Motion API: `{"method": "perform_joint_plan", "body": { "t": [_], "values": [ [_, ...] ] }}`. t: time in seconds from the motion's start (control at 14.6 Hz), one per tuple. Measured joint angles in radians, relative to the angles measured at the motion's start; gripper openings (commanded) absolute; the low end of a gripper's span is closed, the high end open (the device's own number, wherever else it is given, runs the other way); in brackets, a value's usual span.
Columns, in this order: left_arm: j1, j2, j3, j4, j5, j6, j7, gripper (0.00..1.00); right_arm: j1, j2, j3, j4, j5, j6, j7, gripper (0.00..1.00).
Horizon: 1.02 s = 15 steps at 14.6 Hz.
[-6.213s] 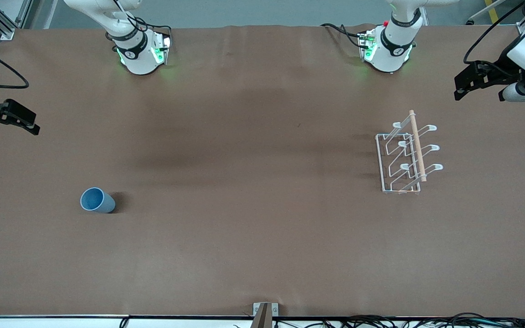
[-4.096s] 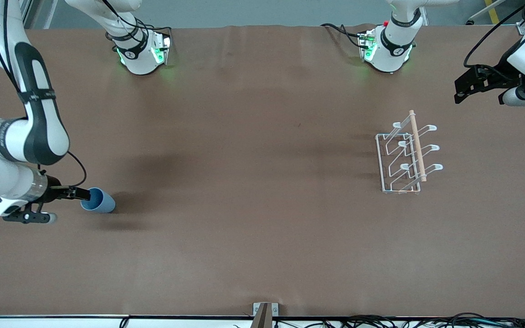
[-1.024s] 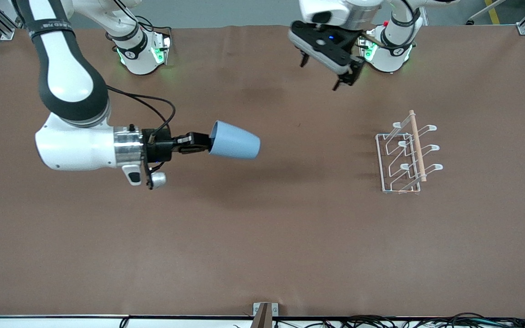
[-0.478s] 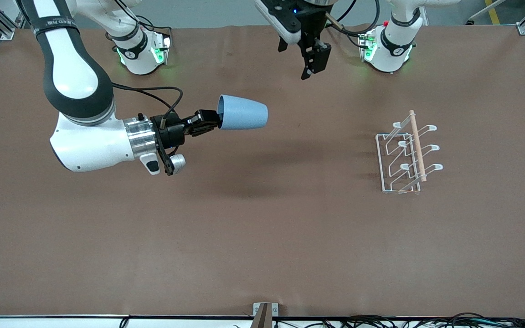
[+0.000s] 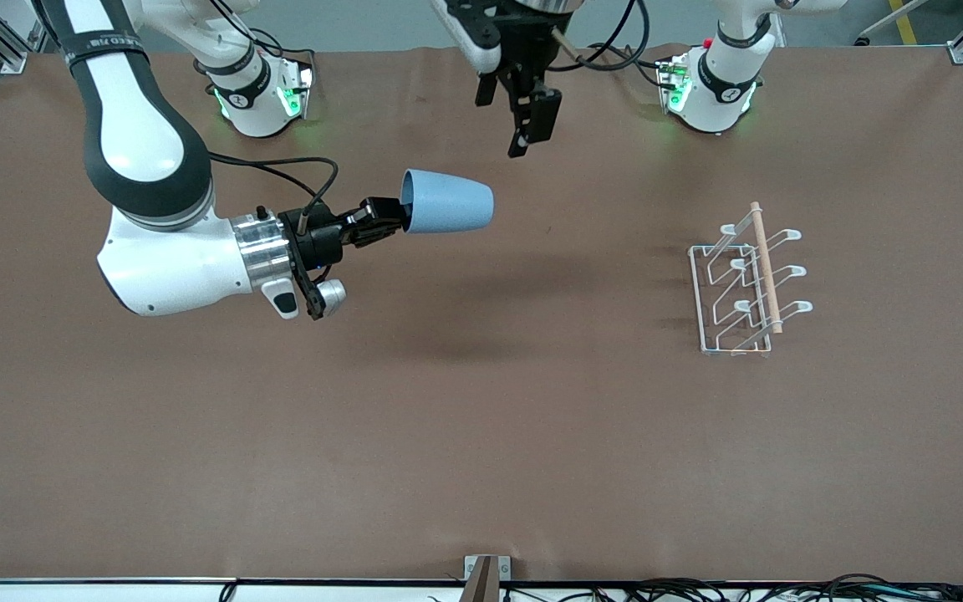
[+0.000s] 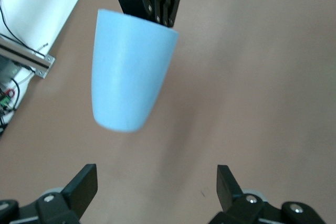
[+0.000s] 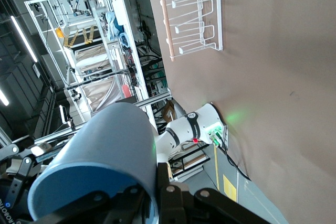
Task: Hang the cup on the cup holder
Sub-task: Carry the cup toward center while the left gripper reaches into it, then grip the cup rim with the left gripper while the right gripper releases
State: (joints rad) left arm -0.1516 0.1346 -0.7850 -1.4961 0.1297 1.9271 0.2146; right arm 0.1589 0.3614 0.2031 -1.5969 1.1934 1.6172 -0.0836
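Cup (image 5: 448,213): light blue, lying sideways in the air over the tabletop (image 5: 481,435), nothing seen inside.
Right hand (image 5: 391,221): clamped on the cup's rim.
Left hand (image 5: 523,125): fingers wide apart, holding nothing, over the tabletop.
Cup holder (image 5: 745,280): stands toward the left arm's end, prongs bare.

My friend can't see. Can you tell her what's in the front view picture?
The right gripper holds a light-blue cup sideways in the air by its rim. The open left gripper hangs above it. A white wire cup holder stands toward the left arm's end of the brown table.
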Motion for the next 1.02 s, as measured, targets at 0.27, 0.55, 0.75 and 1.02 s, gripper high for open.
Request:
{"method": "perform_joint_plan", "body": {
  "t": [0.27,0.55,0.75,1.02],
  "values": [
    [-0.017,0.064,0.0,0.002,0.09,0.091,0.0,1.0,0.003,0.001,0.001,0.001,0.0,-0.013,0.0,0.02],
    [-0.018,0.084,0.0,0.004,0.119,0.137,0.021,1.0,0.025,0.001,0.002,0.002,0.0,-0.025,0.0,0.02],
    [-0.018,0.094,0.0,0.004,0.129,0.147,0.036,1.0,0.044,0.004,0.0,0.002,-0.001,-0.017,0.0,0.02],
    [-0.027,0.116,-0.001,0.004,0.13,0.148,0.037,1.0,0.047,0.011,-0.001,0.002,-0.001,-0.018,0.0,0.02]
  ]
}}
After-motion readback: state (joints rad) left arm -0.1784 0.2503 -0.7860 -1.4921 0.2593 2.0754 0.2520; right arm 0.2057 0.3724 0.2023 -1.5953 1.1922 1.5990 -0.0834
